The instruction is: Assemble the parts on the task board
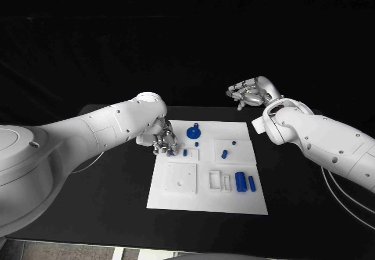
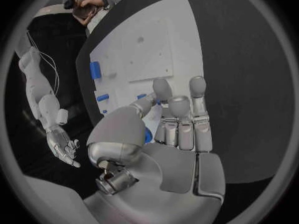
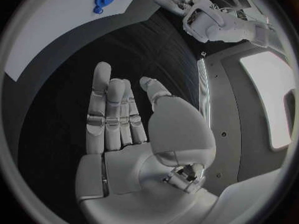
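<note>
Your left hand (image 1: 163, 142) has its fingers (image 2: 163, 92) closed on a small blue part (image 2: 147, 134) over the task board (image 1: 207, 189), at its 10 o'clock edge. Your right hand (image 1: 250, 93) is released, fingers extended, above the table (image 1: 117, 206) beyond the board's 1 o'clock corner.

Looked like a robotics lab setup: a black table (image 1: 117, 206) against black backdrop, with a white task board (image 1: 207, 203) of small blue parts (image 1: 240, 182) laid out on it.
</note>
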Controlling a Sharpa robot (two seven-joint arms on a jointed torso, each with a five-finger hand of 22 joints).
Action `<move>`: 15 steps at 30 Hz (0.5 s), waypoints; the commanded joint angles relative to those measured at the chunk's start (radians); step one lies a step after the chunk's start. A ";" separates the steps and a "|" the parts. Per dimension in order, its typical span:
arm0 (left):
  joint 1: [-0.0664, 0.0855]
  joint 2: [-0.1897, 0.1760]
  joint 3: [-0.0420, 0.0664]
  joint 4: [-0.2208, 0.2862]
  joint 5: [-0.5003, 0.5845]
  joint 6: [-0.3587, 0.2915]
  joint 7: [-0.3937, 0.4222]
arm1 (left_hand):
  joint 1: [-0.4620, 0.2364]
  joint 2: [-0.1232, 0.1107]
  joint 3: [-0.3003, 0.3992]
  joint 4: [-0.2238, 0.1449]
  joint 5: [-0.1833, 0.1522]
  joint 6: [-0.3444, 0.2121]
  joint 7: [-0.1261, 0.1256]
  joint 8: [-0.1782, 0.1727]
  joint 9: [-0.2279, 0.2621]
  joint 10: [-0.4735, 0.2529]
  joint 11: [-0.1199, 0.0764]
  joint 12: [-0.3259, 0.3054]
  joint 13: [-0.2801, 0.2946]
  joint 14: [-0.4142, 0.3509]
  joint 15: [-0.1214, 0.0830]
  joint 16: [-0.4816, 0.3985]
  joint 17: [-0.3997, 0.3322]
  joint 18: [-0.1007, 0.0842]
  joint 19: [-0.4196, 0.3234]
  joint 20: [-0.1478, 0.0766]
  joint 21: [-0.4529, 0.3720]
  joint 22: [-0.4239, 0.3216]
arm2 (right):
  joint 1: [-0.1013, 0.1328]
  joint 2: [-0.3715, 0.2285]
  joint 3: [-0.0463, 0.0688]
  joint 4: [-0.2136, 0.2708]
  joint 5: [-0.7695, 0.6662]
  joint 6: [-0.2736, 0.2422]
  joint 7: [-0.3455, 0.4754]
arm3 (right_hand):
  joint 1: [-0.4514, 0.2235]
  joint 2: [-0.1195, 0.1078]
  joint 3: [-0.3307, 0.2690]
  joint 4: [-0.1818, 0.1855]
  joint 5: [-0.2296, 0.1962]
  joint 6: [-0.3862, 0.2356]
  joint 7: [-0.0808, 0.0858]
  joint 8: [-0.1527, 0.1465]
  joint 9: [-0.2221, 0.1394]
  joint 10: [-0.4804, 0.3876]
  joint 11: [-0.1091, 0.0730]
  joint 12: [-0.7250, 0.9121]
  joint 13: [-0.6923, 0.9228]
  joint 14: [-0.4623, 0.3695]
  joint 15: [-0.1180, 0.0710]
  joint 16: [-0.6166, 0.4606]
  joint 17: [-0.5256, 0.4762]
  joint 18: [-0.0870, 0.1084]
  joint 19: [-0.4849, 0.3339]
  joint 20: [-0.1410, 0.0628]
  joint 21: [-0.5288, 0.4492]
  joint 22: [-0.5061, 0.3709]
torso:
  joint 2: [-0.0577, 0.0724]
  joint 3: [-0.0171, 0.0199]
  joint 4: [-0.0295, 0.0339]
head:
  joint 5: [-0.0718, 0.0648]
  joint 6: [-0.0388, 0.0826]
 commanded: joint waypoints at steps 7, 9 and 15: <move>-0.007 0.011 -0.003 -0.008 -0.036 0.011 0.005 | 0.028 0.009 0.078 -0.080 -0.011 0.039 -0.032 -0.005 0.003 0.003 -0.005 0.002 0.001 0.005 0.001 0.002 -0.001 -0.007 0.004 0.003 -0.001 0.018 | 0.000 0.002 0.000 0.002 -0.002 0.012 0.006 | -0.001 -0.013 0.006 0.001 0.003 -0.005 0.003 -0.005 -0.001 -0.005 0.002 0.004 -0.001 -0.010 0.000 0.003 -0.001 0.010 0.029 0.004 0.003 -0.001 | 0.001 0.0000 0.0002 | -0.004 -0.002; -0.008 0.013 -0.003 -0.010 -0.036 0.009 0.008 | 0.029 0.008 0.077 -0.080 -0.013 0.039 -0.032 -0.006 0.003 0.003 -0.005 0.003 0.001 0.005 0.001 0.003 0.001 -0.007 0.004 0.003 -0.001 0.018 | 0.000 0.002 0.000 0.002 -0.002 0.012 0.006 | -0.001 -0.013 0.006 0.001 0.003 -0.005 0.003 -0.005 -0.001 -0.005 0.002 0.004 -0.001 -0.010 0.000 0.003 -0.001 0.010 0.029 0.004 0.003 -0.001 | 0.001 0.0001 0.0005 | -0.004 -0.004; -0.011 0.018 -0.004 -0.017 -0.037 0.000 0.016 | 0.033 0.009 0.074 -0.076 -0.021 0.038 -0.032 -0.007 0.003 0.004 -0.004 0.003 0.001 0.005 0.001 0.003 0.001 -0.007 0.004 0.003 -0.001 0.019 | 0.000 0.004 0.000 0.002 -0.002 0.012 0.007 | -0.002 -0.015 0.009 0.002 0.005 -0.004 0.003 -0.005 -0.001 -0.006 0.003 0.004 -0.001 -0.010 0.000 0.003 -0.002 0.010 0.029 0.004 0.004 0.000 | 0.001 0.0002 0.0000 | -0.005 -0.005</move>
